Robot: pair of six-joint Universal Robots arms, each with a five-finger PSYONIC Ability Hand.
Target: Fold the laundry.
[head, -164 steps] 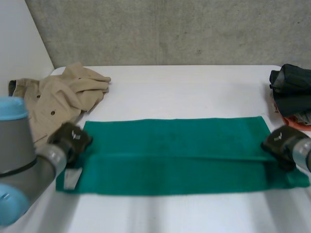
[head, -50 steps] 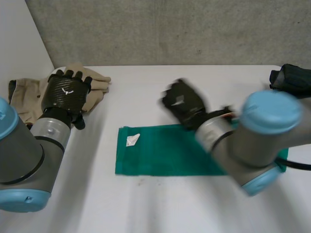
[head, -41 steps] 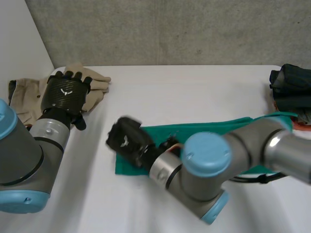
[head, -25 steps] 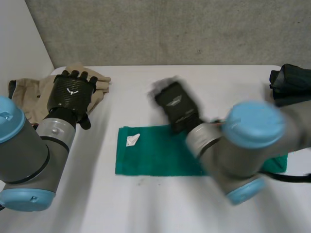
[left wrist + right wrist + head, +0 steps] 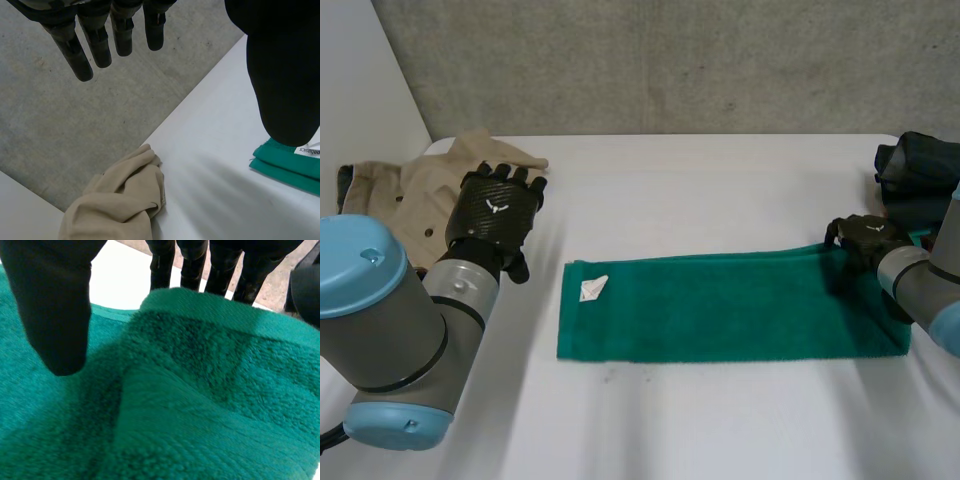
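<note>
A green towel [image 5: 720,310] lies folded in a long strip on the white table [image 5: 720,180], its white label [image 5: 593,288] up at the left end. My right hand [image 5: 865,240] rests at the towel's far right corner. In the right wrist view a raised hump of towel [image 5: 200,405] stands between its straight fingers [image 5: 220,265] and its thumb [image 5: 50,305], which stays apart from the cloth. My left hand [image 5: 498,215] hangs open above the table, left of the towel, fingers [image 5: 100,40] straight and holding nothing. The towel's left end [image 5: 290,165] lies to the right of its thumb.
A crumpled beige garment [image 5: 420,195] lies at the table's far left, beyond my left hand [image 5: 120,205]. A pile of dark clothes [image 5: 920,185] sits at the far right edge. A concrete wall stands behind the table.
My right arm swept left across the towel and back, and its hand now sits at the far right corner. My left hand drifted slightly right and nearer, still open.
</note>
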